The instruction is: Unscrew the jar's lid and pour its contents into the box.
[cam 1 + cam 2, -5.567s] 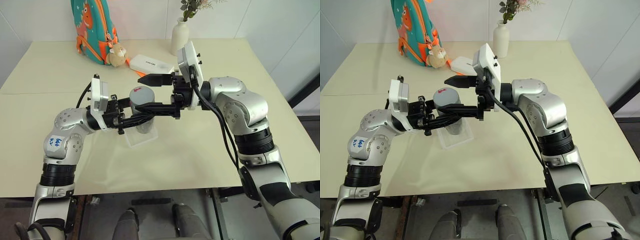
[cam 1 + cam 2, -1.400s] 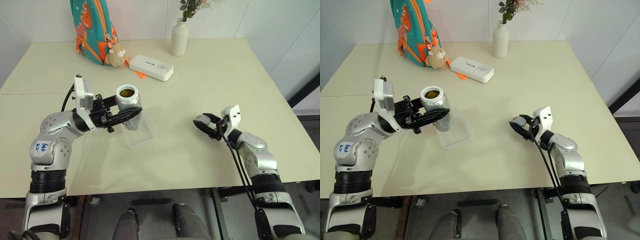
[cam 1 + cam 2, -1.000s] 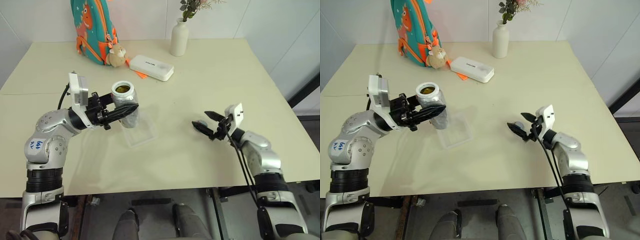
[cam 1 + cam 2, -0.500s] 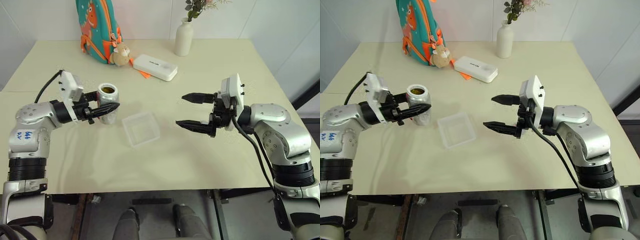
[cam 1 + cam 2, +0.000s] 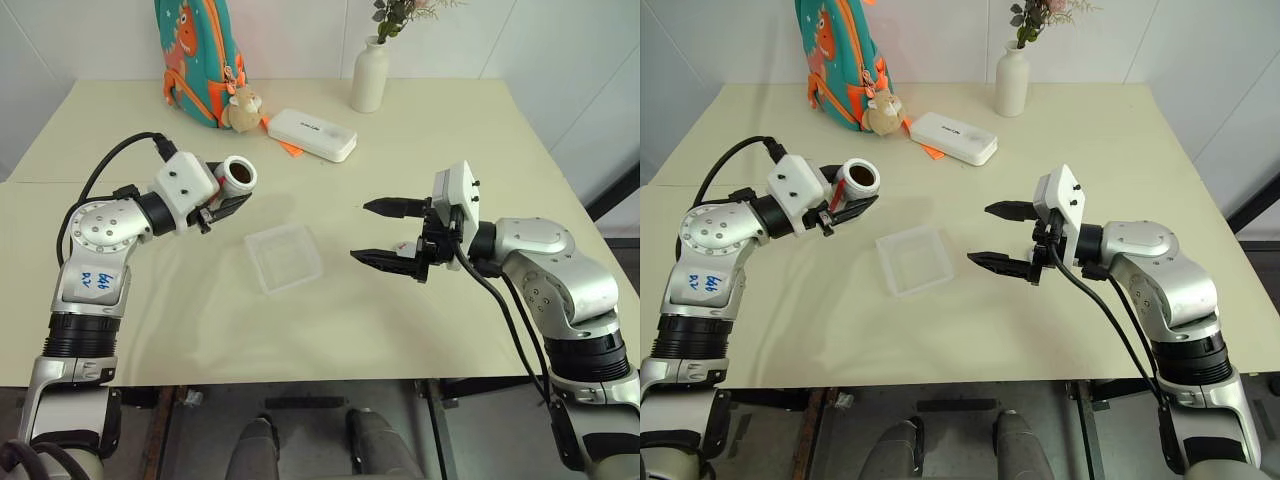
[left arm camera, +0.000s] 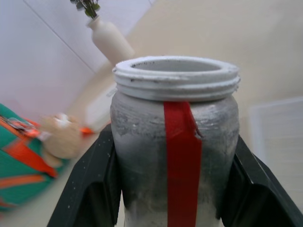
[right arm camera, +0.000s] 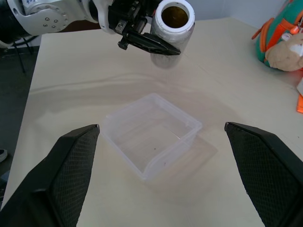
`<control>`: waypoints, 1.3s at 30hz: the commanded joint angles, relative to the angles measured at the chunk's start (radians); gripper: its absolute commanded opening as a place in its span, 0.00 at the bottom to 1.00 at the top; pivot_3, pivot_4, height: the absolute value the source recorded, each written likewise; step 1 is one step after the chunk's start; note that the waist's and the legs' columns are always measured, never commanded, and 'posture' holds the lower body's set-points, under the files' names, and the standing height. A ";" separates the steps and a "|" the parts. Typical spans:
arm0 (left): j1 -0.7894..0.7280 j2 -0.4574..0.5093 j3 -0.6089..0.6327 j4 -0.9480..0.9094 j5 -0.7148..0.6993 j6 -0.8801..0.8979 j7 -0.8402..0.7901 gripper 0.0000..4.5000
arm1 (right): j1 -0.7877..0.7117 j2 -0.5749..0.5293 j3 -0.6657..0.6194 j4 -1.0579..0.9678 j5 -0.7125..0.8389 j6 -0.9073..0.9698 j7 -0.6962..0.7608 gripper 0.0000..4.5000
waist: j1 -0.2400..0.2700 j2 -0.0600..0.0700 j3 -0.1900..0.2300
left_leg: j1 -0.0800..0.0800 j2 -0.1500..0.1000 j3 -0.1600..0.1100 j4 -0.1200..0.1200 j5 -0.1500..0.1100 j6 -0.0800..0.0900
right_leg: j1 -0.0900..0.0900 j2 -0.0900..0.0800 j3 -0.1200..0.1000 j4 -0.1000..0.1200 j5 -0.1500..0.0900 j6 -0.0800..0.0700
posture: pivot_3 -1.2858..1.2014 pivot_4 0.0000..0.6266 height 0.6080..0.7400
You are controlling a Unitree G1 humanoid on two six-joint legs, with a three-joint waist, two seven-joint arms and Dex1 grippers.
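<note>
A red strip is seen down the cloudy grey side of the jar, under a white threaded rim. Brown is shown inside its mouth. The box is clear plastic. The table is pale cream. A teal backpack is patterned with orange.

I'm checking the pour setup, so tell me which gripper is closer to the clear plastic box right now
About even, perhaps the left. The left gripper, shut on the tilted open jar, is raised beyond the box's left far corner. The right gripper is open off the box's right side.
</note>
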 commanded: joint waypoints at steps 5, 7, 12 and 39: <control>-0.125 0.151 -0.167 0.115 0.666 -0.427 0.569 0.49 | 0.008 0.024 -0.023 -0.018 0.003 -0.023 -0.032 0.99 | 0.004 0.000 0.000 | 0.000 0.000 0.001 0.000 0.000 0.000 | 0.000 0.000 0.001 0.000 0.001 0.001 | 0.52 0.24 1.00; -0.176 0.187 -0.233 0.124 0.853 -0.469 0.760 0.49 | 0.011 0.033 -0.023 -0.020 0.006 -0.021 -0.040 0.99 | 0.004 0.000 0.000 | 0.000 0.000 0.002 0.000 0.000 0.000 | 0.000 0.000 0.002 -0.001 0.001 0.002 | 0.52 0.24 1.00; -0.290 0.239 -0.362 0.175 1.101 -0.514 1.016 0.49 | 0.020 0.052 -0.020 -0.026 0.003 -0.025 -0.058 0.99 | 0.007 0.000 0.000 | 0.000 0.000 0.005 0.000 0.000 0.000 | -0.001 0.000 0.005 -0.001 0.002 0.004 | 0.52 0.24 1.00; -0.373 0.239 -0.396 0.400 0.825 -0.617 0.907 0.49 | 0.057 0.087 -0.020 -0.024 0.006 -0.064 -0.099 0.99 | 0.025 -0.001 0.000 | 0.001 0.000 0.015 0.001 0.000 0.001 | -0.004 0.000 0.013 0.002 0.004 0.006 | 0.52 0.24 1.00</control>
